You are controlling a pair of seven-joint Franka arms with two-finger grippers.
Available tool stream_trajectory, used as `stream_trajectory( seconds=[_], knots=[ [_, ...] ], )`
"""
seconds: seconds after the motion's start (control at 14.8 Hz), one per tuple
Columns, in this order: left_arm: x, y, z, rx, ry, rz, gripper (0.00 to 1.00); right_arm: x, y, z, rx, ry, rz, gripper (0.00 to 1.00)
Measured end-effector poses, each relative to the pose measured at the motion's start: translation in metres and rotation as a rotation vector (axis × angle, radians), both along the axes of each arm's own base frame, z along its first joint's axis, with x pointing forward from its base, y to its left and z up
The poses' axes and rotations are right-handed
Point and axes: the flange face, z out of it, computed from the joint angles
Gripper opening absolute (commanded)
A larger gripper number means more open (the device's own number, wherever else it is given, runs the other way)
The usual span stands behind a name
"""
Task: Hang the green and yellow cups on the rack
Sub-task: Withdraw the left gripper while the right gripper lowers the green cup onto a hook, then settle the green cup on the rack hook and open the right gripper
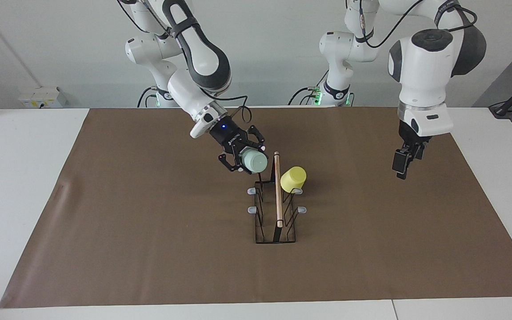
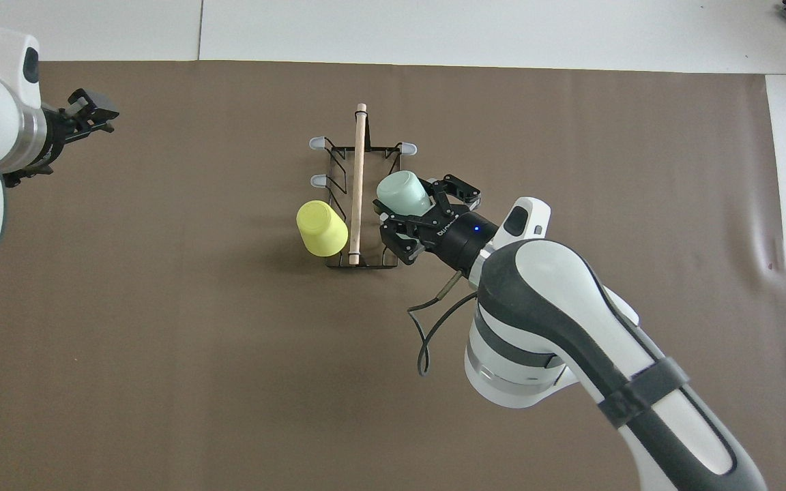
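Note:
The black wire rack (image 1: pixel 275 222) with a wooden rod (image 1: pixel 278 191) stands mid-table; it also shows in the overhead view (image 2: pixel 359 204). The yellow cup (image 1: pixel 293 179) (image 2: pixel 322 228) hangs tilted on the prong nearest the robots, on the left arm's side. My right gripper (image 1: pixel 248 156) (image 2: pixel 415 208) holds the mint green cup (image 1: pixel 254 161) (image 2: pixel 403 193) tilted, over the rack's end nearest the robots on the right arm's side, close beside the rod. My left gripper (image 1: pixel 405 165) (image 2: pixel 89 109) moves in the air at the left arm's end of the table.
A brown mat (image 1: pixel 149 222) covers most of the white table. Grey-tipped free prongs (image 1: pixel 252 191) stick out on both sides of the rack. A cable (image 2: pixel 427 327) loops from the right wrist above the mat.

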Motion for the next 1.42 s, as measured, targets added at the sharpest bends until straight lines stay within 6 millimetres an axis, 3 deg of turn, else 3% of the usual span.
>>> stream_trajectory(
  seconds=[0.34, 0.54, 0.81, 1.15, 1.42],
  knots=[
    [-0.019, 0.003, -0.004, 0.004, 0.164, -0.362, 1.0, 0.007, 0.003, -0.009, -0.017, -0.005, 0.006, 0.0],
    [-0.035, 0.011, 0.019, 0.014, 0.188, -0.504, 1.0, 0.008, 0.004, -0.018, -0.025, 0.005, 0.008, 0.0],
    [-0.062, 0.02, 0.053, 0.01, 0.205, -0.557, 1.0, -0.002, 0.016, -0.024, 0.017, 0.032, -0.01, 0.0],
    [-0.072, 0.035, 0.077, 0.007, 0.223, -0.561, 1.0, -0.005, 0.014, -0.031, -0.006, 0.001, -0.009, 0.0],
    [-0.077, 0.02, 0.08, 0.011, 0.248, -0.589, 1.0, -0.007, 0.011, -0.037, -0.013, -0.021, -0.017, 0.0]
  ],
)
